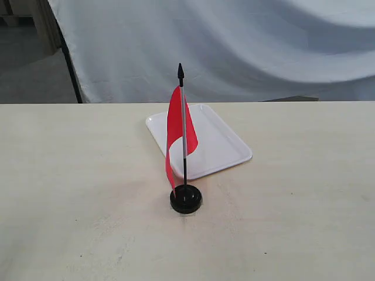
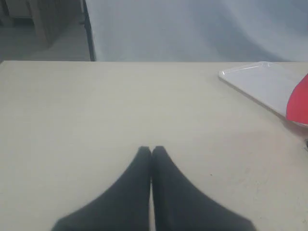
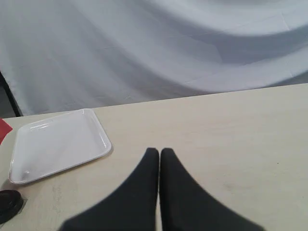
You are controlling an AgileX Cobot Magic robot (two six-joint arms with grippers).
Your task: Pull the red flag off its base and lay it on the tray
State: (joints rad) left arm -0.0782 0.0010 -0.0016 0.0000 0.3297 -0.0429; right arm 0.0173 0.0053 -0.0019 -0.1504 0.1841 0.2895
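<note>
The red flag (image 1: 174, 132) stands upright on its thin pole in the round black base (image 1: 186, 198), near the middle of the table in the exterior view. Just behind it lies the white tray (image 1: 218, 143), with nothing on it. Neither gripper shows in the exterior view. My left gripper (image 2: 151, 150) is shut with nothing in it, over bare table; the tray (image 2: 262, 84) and an edge of the red flag (image 2: 298, 102) show at that view's side. My right gripper (image 3: 159, 152) is also shut with nothing in it, with the tray (image 3: 57, 142) and the base (image 3: 8, 204) off to one side.
A pale wooden table (image 1: 70, 193) spreads wide on both sides of the flag. A white cloth backdrop (image 1: 234, 47) hangs behind the table's far edge, with a dark stand leg (image 1: 71, 70) at its left.
</note>
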